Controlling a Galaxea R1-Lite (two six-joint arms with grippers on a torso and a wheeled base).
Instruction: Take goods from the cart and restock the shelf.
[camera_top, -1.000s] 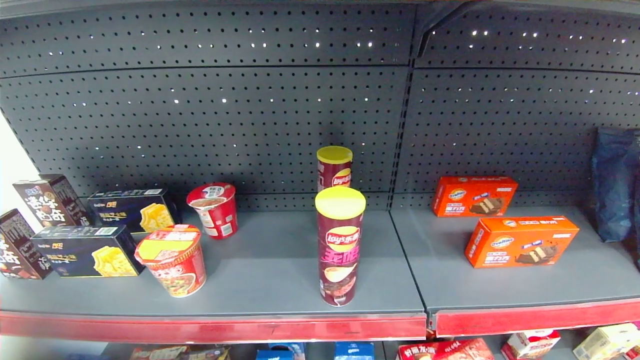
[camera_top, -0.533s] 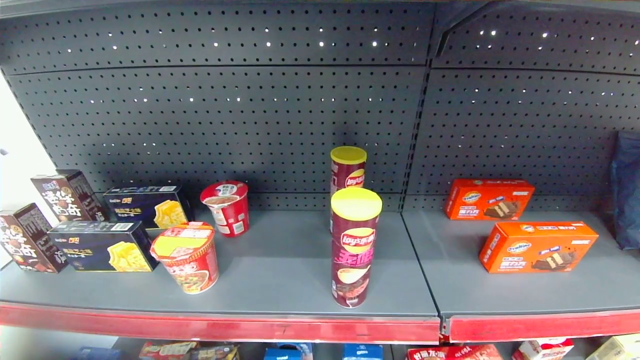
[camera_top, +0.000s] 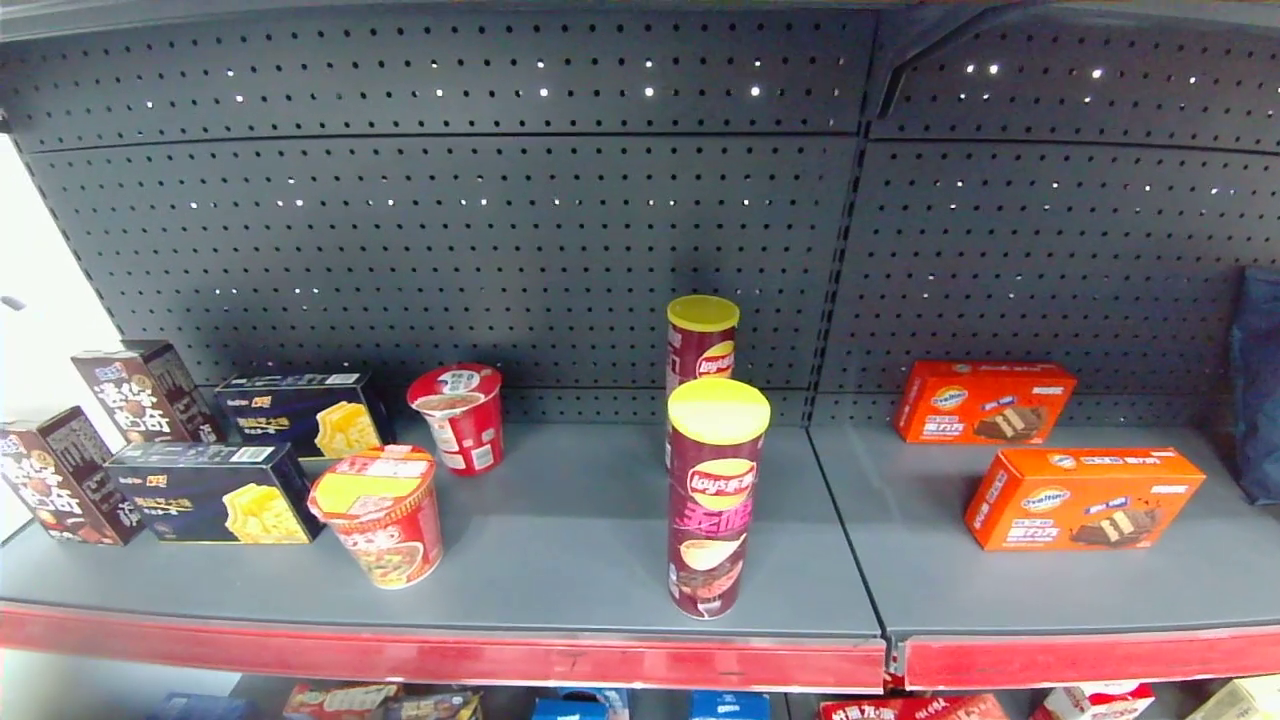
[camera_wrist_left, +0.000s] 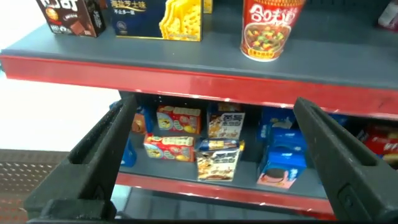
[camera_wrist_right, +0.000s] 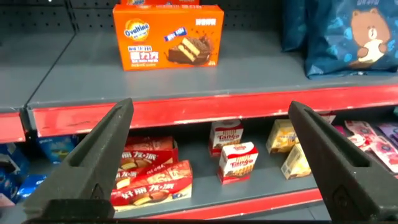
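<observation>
A grey shelf (camera_top: 560, 540) with a red front edge carries the goods. Two maroon chip cans with yellow lids stand mid-shelf, one in front (camera_top: 712, 495) and one behind (camera_top: 701, 340). To their left stand two red cup noodles (camera_top: 380, 515) and two dark blue cracker boxes (camera_top: 215, 490). Two orange cake boxes (camera_top: 1085, 497) lie on the right. My left gripper (camera_wrist_left: 216, 106) is open and empty, below the shelf's front edge near a cup noodle (camera_wrist_left: 267, 28). My right gripper (camera_wrist_right: 211, 107) is open and empty, in front of an orange box (camera_wrist_right: 168, 34).
Brown boxes (camera_top: 60, 485) stand at the shelf's far left and a blue bag (camera_top: 1260, 400) at the far right. The shelf below holds several boxes (camera_wrist_left: 217, 158) and packs (camera_wrist_right: 155, 180). Bare shelf surface lies between the cup noodles and the chip cans.
The whole head view has shifted, so the goods sit slightly further right in the picture. Nothing on the shelf has moved.
</observation>
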